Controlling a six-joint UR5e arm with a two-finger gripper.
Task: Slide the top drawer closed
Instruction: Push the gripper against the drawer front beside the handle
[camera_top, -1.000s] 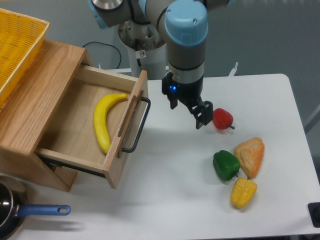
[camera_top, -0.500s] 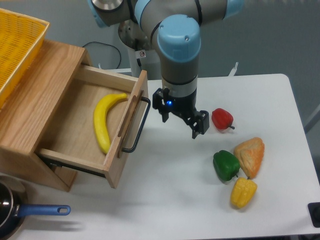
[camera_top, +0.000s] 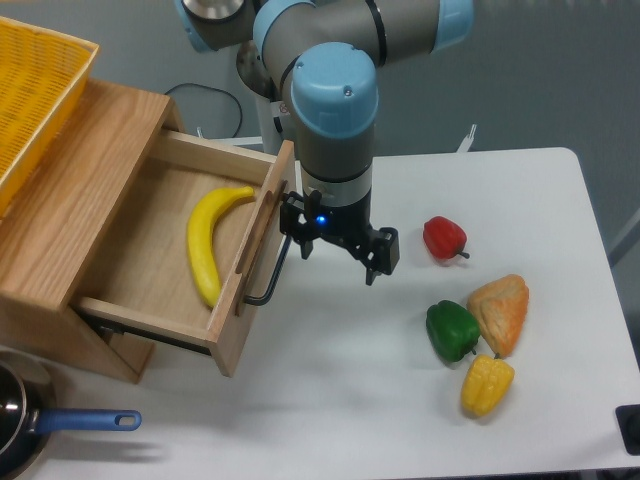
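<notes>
Hovering spread, the pincer (camera_top: 338, 255) nears the top drawer (camera_top: 190, 255) — pulled out — by its front edge.

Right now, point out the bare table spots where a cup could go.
Free: the white table in front, between the light-oak top drawer and the yellow pepper; also the far right corner behind the red pepper. Crowded: around the green pepper and the gripper.

The arm reaches down from the desk's far edge, wrist vertical; its claw (camera_top: 336, 250) hangs over the desk's left-centre, fingers spread apart, apparently gripping nothing.
</notes>
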